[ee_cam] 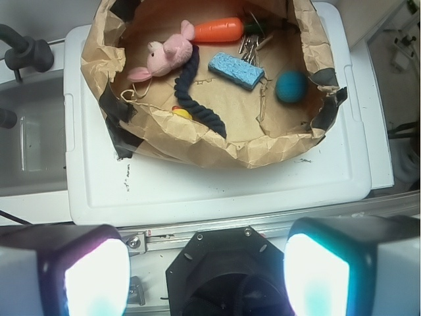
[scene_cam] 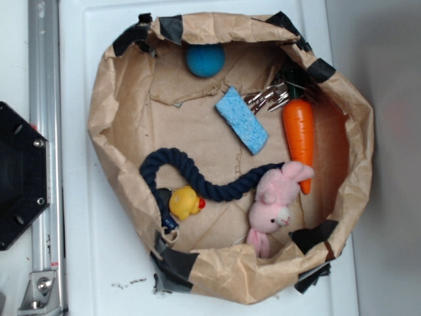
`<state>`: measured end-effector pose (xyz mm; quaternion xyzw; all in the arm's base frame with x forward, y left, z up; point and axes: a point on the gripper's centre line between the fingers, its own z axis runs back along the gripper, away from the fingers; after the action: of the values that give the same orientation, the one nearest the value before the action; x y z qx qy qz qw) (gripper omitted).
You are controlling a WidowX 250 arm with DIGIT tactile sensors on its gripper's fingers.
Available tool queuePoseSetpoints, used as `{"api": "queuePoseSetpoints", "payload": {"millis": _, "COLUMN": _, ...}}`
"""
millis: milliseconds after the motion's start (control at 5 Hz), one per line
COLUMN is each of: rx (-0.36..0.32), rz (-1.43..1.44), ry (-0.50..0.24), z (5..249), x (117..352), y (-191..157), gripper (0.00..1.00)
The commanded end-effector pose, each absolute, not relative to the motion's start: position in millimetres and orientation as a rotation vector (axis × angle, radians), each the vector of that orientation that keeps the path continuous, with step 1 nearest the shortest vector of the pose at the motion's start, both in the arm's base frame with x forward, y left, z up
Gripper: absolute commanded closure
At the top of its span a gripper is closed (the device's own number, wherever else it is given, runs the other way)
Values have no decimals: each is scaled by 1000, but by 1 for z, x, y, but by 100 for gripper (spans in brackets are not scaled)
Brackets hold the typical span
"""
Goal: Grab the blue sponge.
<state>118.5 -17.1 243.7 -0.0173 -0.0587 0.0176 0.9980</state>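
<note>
The blue sponge (scene_cam: 241,120) is a light sky-blue flat block lying on the floor of the brown paper bin (scene_cam: 105,99), between the keys and the rope. It also shows in the wrist view (ee_cam: 235,70). My gripper (ee_cam: 207,280) is open and empty, its two glowing pads wide apart. It hangs high above the robot base, far from the bin and the sponge. The gripper does not show in the exterior view.
In the bin lie a darker blue ball (scene_cam: 204,60), an orange carrot (scene_cam: 300,131), a bunch of keys (scene_cam: 268,99), a navy rope (scene_cam: 191,172), a yellow duck (scene_cam: 185,202) and a pink plush rabbit (scene_cam: 273,204). The black robot base (scene_cam: 20,174) is at left.
</note>
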Motion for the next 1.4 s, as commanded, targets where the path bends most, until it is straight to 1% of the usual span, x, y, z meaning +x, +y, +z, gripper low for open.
{"api": "queuePoseSetpoints", "payload": {"millis": 0, "rx": -35, "rz": 35, "ry": -118, "z": 244, "x": 119, "y": -17, "gripper": 0}}
{"api": "queuePoseSetpoints", "payload": {"millis": 200, "rx": 177, "rz": 60, "ry": -110, "z": 228, "x": 168, "y": 11, "gripper": 0}}
{"api": "queuePoseSetpoints", "payload": {"millis": 400, "rx": 166, "rz": 27, "ry": -82, "z": 205, "x": 214, "y": 21, "gripper": 0}}
{"api": "queuePoseSetpoints", "payload": {"millis": 600, "rx": 156, "rz": -13, "ry": -40, "z": 160, "x": 234, "y": 21, "gripper": 0}}
{"api": "queuePoseSetpoints", "payload": {"millis": 800, "rx": 208, "rz": -187, "ry": -88, "z": 133, "x": 260, "y": 0, "gripper": 0}}
{"api": "queuePoseSetpoints", "payload": {"millis": 1000, "rx": 217, "rz": -426, "ry": -80, "z": 85, "x": 271, "y": -14, "gripper": 0}}
{"api": "queuePoseSetpoints", "payload": {"millis": 1200, "rx": 246, "rz": -449, "ry": 0, "z": 54, "x": 287, "y": -2, "gripper": 0}}
